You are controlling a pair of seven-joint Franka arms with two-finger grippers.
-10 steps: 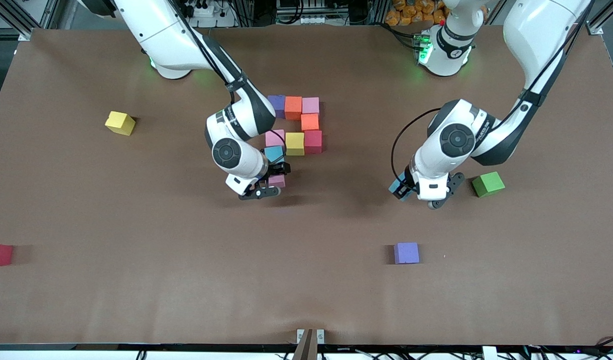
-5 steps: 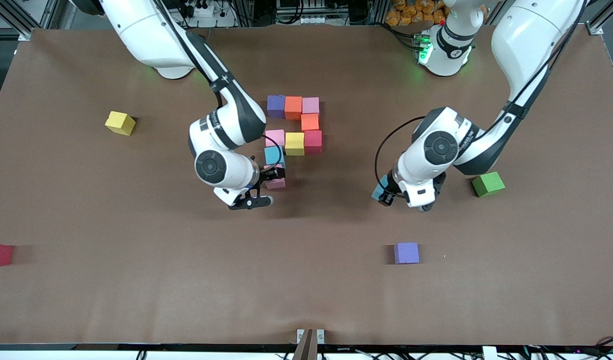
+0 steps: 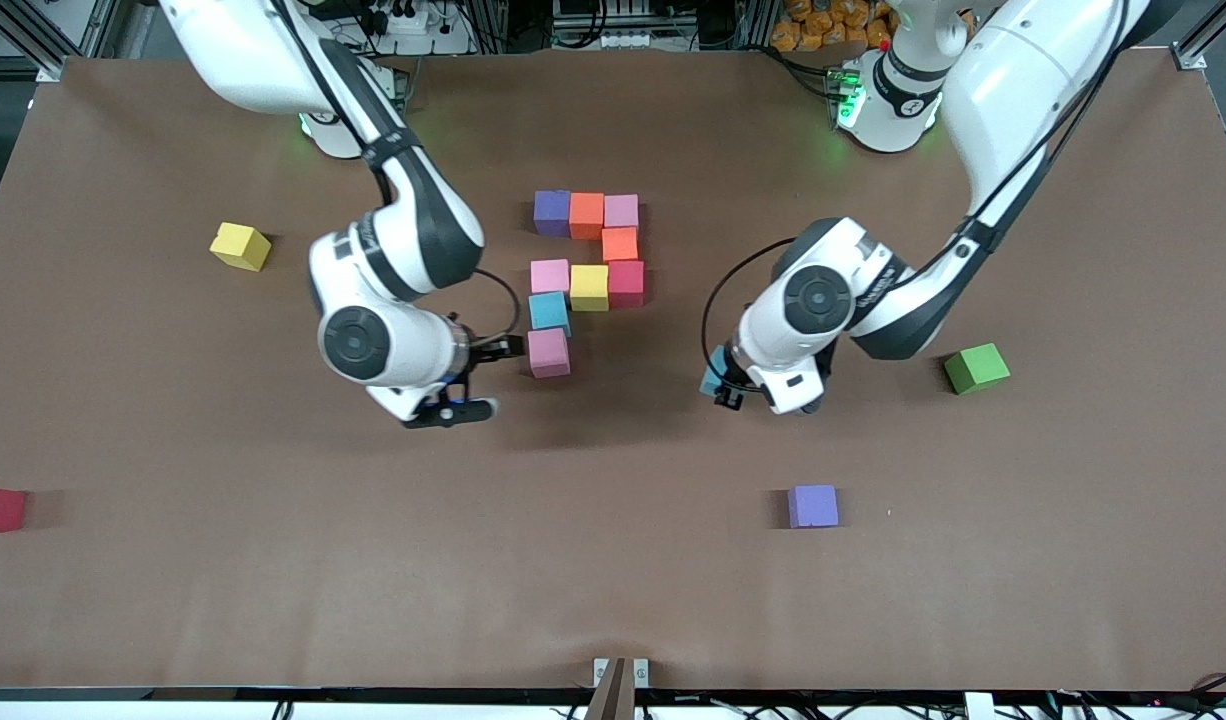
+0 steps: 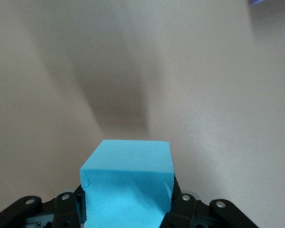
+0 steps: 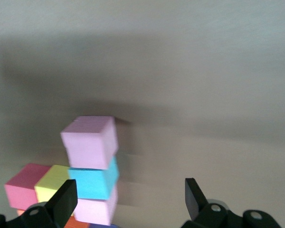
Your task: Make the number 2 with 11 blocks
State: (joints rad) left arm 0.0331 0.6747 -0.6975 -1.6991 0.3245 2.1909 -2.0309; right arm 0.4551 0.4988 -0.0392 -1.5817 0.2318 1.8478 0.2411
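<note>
— What is seen on the table (image 3: 173, 600)?

— Nine blocks are laid together near the middle: a purple block (image 3: 551, 212), an orange block (image 3: 586, 215) and a pink block (image 3: 621, 211) in the row farthest from the front camera, then a second orange block (image 3: 619, 243), a red block (image 3: 625, 283), a yellow block (image 3: 589, 287), a second pink block (image 3: 549, 275), a blue block (image 3: 548, 311) and a third pink block (image 3: 548, 352) nearest that camera. A loose purple block (image 3: 812, 506) is seen nearer the camera, and a green cube (image 3: 976, 368) toward the left arm's end.

— And the grippers?

— A second blue block (image 4: 127, 184) is held between the fingers of the left gripper (image 3: 725, 390), above bare table. The right gripper (image 3: 473, 378) is seen just beside the third pink block, fingers spread wide, nothing held.
</note>
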